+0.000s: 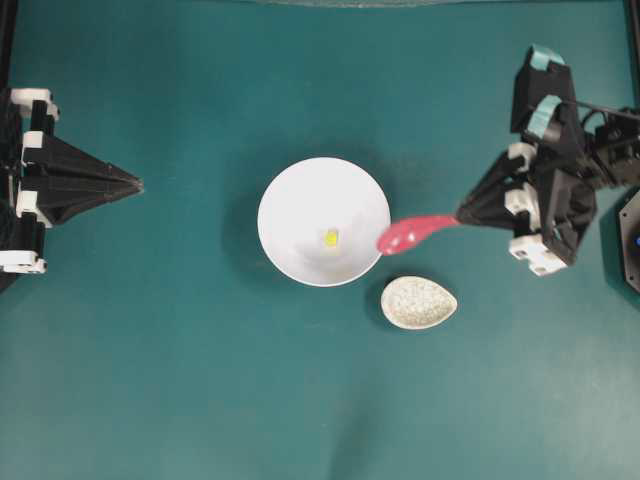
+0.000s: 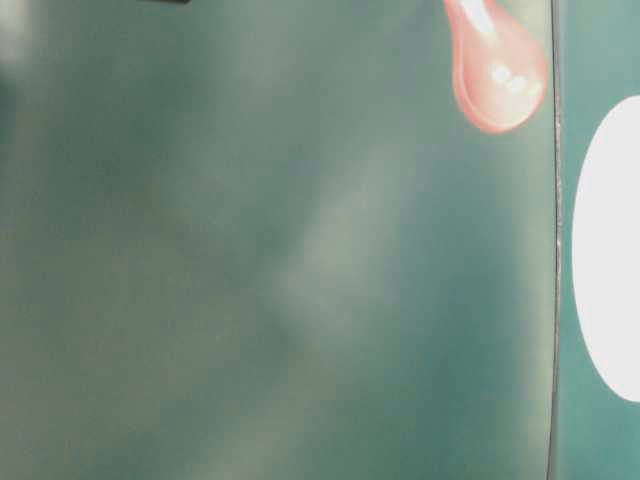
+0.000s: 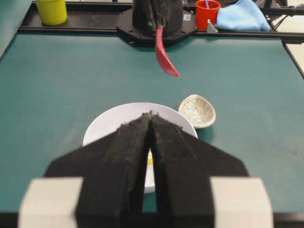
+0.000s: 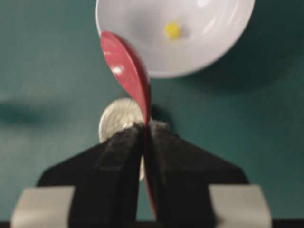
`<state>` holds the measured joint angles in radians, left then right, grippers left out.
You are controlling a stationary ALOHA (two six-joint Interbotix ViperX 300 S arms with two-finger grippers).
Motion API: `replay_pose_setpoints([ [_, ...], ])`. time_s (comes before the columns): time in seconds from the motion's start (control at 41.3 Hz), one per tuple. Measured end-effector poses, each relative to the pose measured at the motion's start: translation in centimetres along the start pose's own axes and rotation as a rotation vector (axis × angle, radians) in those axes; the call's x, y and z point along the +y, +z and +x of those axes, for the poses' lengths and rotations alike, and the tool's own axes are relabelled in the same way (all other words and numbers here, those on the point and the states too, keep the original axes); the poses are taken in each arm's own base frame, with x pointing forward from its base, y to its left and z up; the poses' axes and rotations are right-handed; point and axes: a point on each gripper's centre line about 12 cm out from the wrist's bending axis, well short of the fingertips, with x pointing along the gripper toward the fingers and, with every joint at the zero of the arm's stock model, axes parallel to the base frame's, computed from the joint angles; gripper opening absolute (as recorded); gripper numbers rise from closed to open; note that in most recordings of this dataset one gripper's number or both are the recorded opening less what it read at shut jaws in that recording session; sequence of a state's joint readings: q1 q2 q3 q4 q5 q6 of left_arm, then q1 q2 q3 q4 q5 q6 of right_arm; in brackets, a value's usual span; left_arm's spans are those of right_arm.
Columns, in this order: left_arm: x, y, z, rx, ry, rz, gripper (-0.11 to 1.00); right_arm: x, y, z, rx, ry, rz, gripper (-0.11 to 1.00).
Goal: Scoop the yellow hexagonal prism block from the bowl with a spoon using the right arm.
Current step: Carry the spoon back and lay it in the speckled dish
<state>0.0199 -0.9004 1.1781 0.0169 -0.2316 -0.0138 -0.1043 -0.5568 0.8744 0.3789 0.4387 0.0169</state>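
Note:
The white bowl (image 1: pixel 285 200) sits mid-table with the tiny yellow hexagonal prism block (image 1: pixel 331 238) lying inside it, right of centre. My right gripper (image 1: pixel 462 215) is shut on the handle of the pink-red spoon (image 1: pixel 410 235), whose scoop hangs just outside the bowl's right rim. In the right wrist view the spoon (image 4: pixel 126 71) stands on edge ahead of the gripper (image 4: pixel 145 126), with the block (image 4: pixel 173 29) beyond it in the bowl (image 4: pixel 213 38). My left gripper (image 1: pixel 138 184) rests shut and empty at the left edge, pointing at the bowl (image 3: pixel 109 121).
A small speckled beige dish (image 1: pixel 418 302) lies just right of and in front of the bowl, below and in front of the spoon's scoop. Behind the right arm's base stand a yellow cup (image 3: pixel 51 10), a red cup (image 3: pixel 207 13) and a blue cloth (image 3: pixel 242 16).

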Motion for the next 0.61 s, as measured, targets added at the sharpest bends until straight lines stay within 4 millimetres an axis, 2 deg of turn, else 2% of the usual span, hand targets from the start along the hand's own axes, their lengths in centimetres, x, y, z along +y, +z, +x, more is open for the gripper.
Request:
replay_pose_setpoints([
  [0.315, 0.0, 0.1, 0.0, -0.003, 0.0, 0.0, 0.0, 0.8, -3.5, 1.1, 0.06, 0.029, 0.03, 0.08],
  [0.605, 0.0, 0.1, -0.1, -0.005, 0.0, -0.001, 0.0, 0.8, -6.2, 3.0, 0.071, 0.028, 0.059, 0.08],
])
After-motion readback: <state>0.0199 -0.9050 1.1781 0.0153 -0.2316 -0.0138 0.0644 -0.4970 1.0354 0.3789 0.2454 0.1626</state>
